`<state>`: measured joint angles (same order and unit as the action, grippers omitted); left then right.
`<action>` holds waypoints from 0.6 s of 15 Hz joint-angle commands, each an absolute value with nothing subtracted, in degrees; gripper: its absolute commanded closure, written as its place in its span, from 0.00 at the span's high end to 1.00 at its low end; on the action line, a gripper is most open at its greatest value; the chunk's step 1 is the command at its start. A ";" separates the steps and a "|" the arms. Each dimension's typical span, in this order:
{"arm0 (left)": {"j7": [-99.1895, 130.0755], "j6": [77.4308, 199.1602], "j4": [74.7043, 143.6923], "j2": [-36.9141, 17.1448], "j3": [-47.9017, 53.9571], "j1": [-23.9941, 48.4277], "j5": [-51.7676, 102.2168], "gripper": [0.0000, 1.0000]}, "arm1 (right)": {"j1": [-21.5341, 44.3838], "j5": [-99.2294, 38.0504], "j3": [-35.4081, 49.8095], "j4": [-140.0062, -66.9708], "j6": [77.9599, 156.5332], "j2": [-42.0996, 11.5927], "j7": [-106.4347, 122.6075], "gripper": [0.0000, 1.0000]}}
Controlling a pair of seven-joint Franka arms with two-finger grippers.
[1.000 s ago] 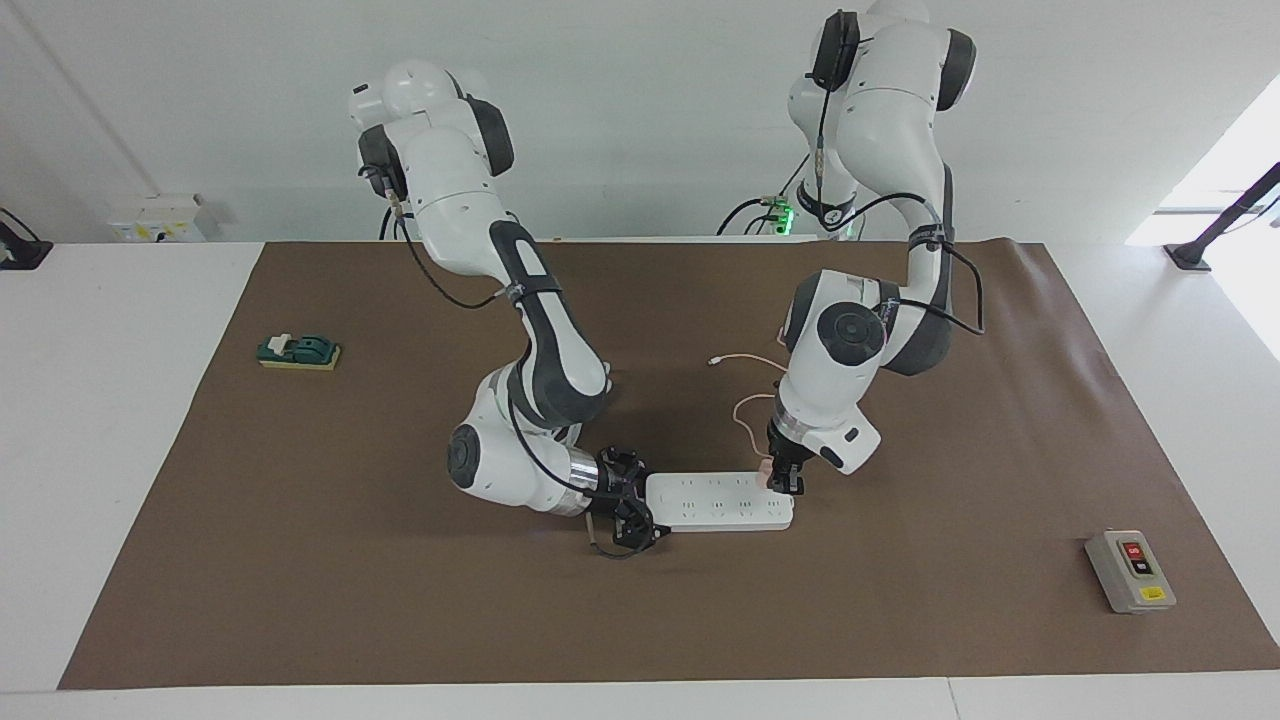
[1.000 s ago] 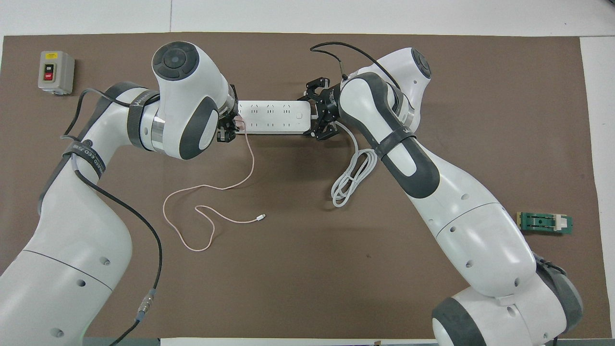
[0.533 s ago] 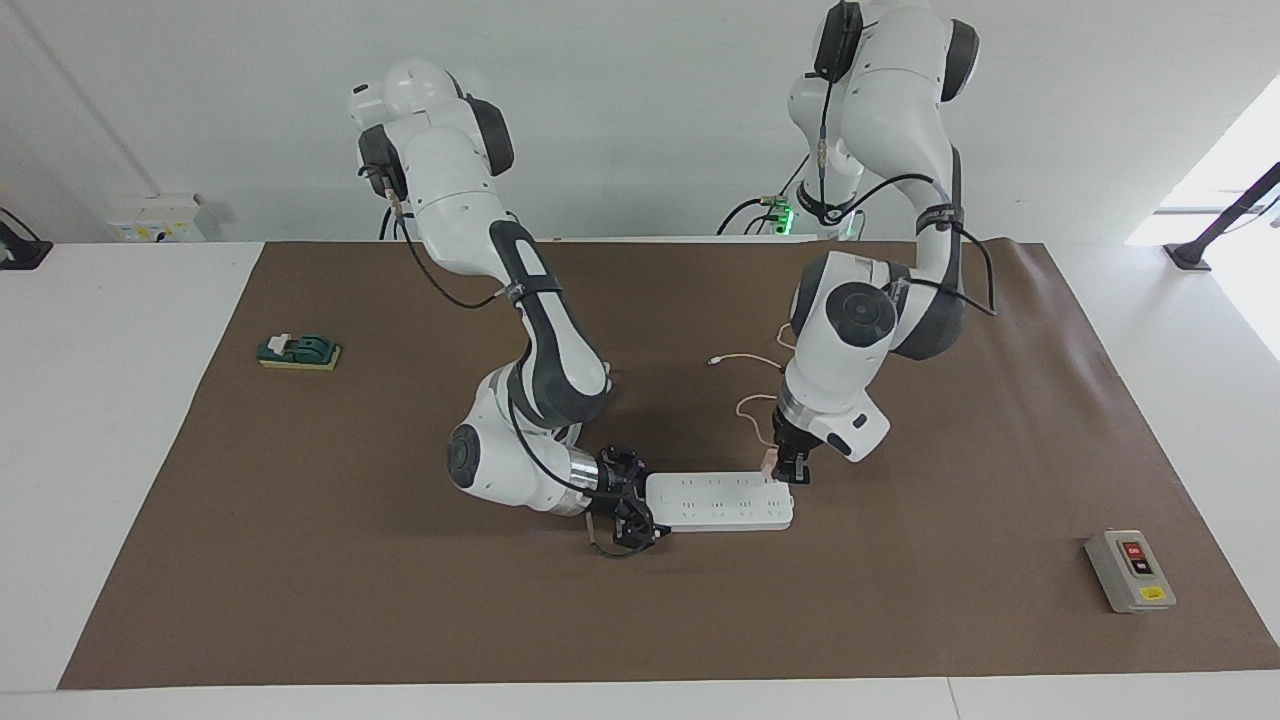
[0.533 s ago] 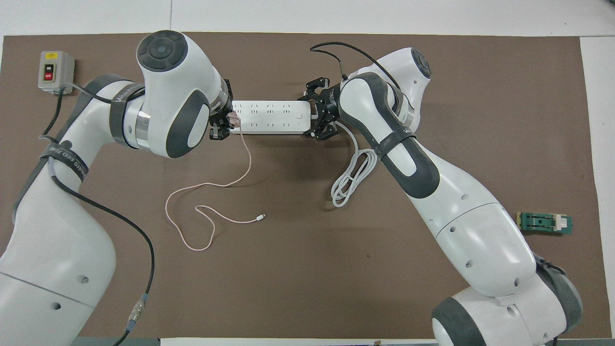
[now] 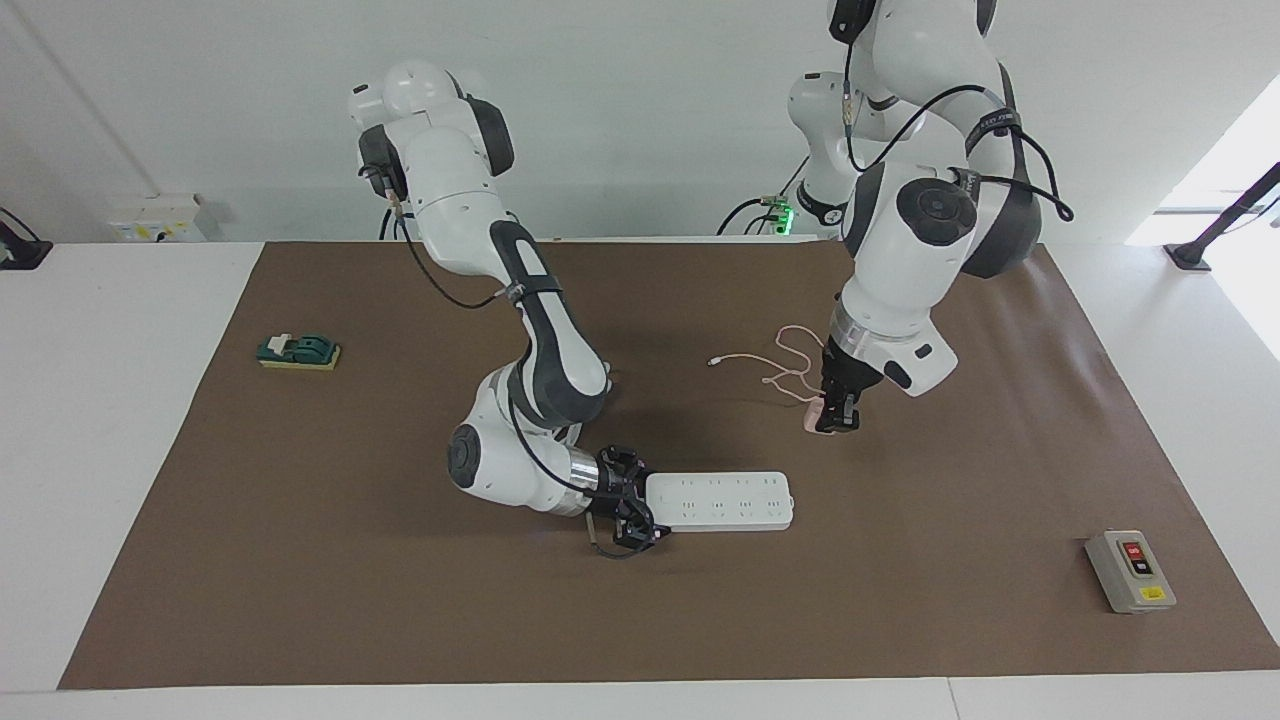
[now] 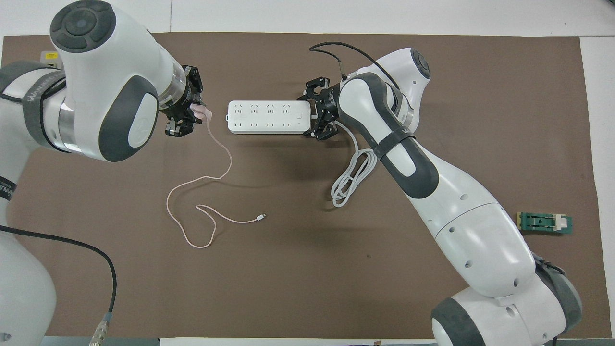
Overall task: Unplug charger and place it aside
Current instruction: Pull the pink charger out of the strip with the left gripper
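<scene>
Now the charger (image 5: 815, 414) is out of the power strip (image 5: 720, 501), clenched in the left end effector (image 5: 836, 412) over bare worktop (image 5: 1000, 450) toward the left arm's end; 1 second ago it sat plugged in. Unplugging looks done; setting it down remains. The right end effector (image 5: 625, 510) is open at the strip's end. The left arm hides the switch box (image 5: 1130, 571) from overhead.

A white worktop (image 5: 120, 480) carries a brown mat (image 5: 330, 600) over most of its surface, leaving white margins at its edges. A plain white wall (image 5: 640, 120) rises along one edge. Bright daylight enters at one corner.
</scene>
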<state>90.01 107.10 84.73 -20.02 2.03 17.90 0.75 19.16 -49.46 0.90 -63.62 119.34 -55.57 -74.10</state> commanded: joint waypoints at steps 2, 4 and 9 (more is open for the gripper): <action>68.29 104.51 87.89 -16.88 2.29 14.95 0.09 0.00 | 19.60 -48.87 0.79 -62.49 120.76 -55.46 -75.05 1.00; 55.26 102.14 88.76 -16.27 2.29 13.37 0.09 0.00 | 19.08 -48.60 0.79 -63.01 120.06 -54.15 -75.67 1.00; 23.44 103.71 97.37 -11.26 2.29 6.96 0.09 0.00 | 18.89 -48.52 -0.17 -71.09 120.06 -47.04 -75.76 1.00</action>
